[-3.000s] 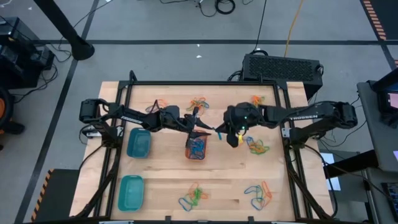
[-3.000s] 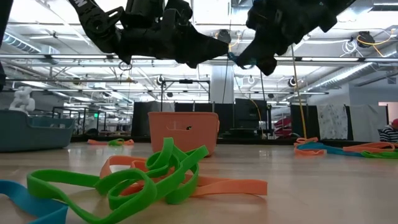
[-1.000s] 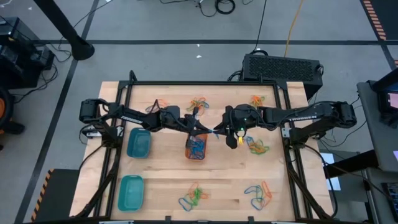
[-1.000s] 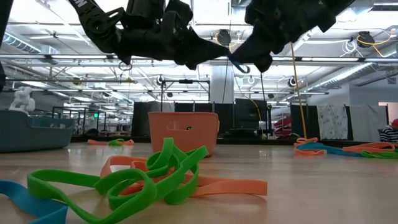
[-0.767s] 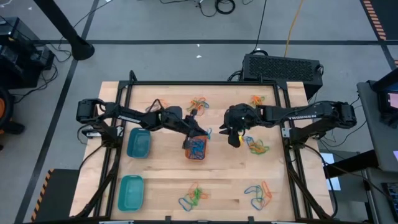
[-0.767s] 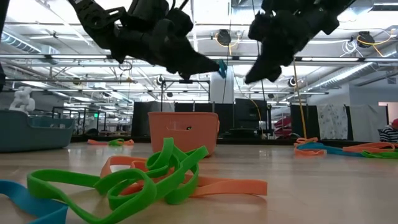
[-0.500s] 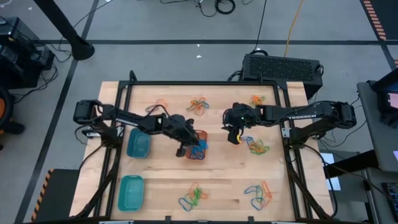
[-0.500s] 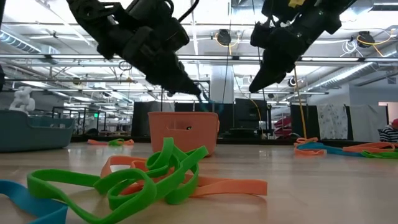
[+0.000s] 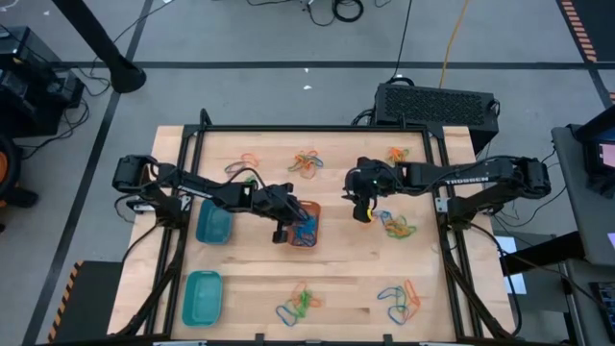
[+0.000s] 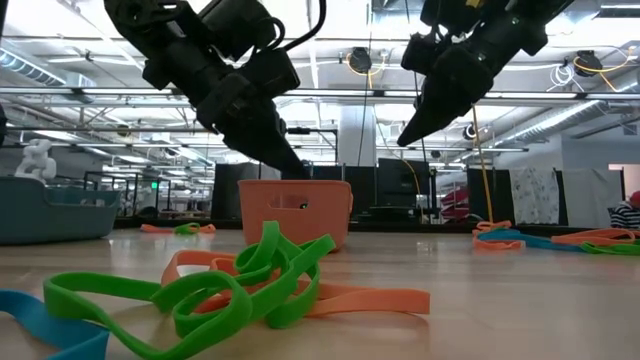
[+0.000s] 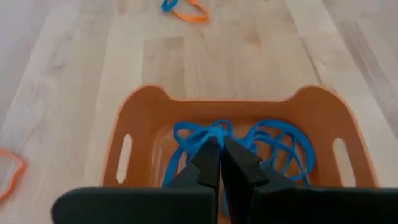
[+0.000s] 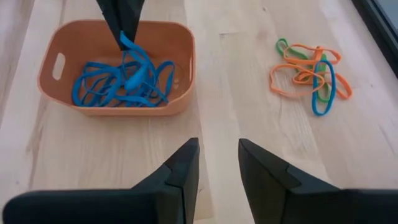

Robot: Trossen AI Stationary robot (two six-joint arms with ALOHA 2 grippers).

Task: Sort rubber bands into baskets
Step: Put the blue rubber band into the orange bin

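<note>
Blue rubber bands (image 12: 121, 84) fill our orange rounded-rectangular plastic basket (image 12: 180, 68) mid-table. Our left gripper (image 11: 219, 163) dips into it, fingers pinched together on a thin blue elastic loop (image 11: 208, 132). Our right gripper (image 12: 217, 163) hovers nearby, fingers parted, holding nothing.

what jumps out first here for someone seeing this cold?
The orange basket near the table's middle, with a tangle of blue bands in it. The left end effector reaches down into it, shut on a blue band. The right end effector hangs open beside the basket, and mixed clumps of loose bands dot the wooden table.
</note>
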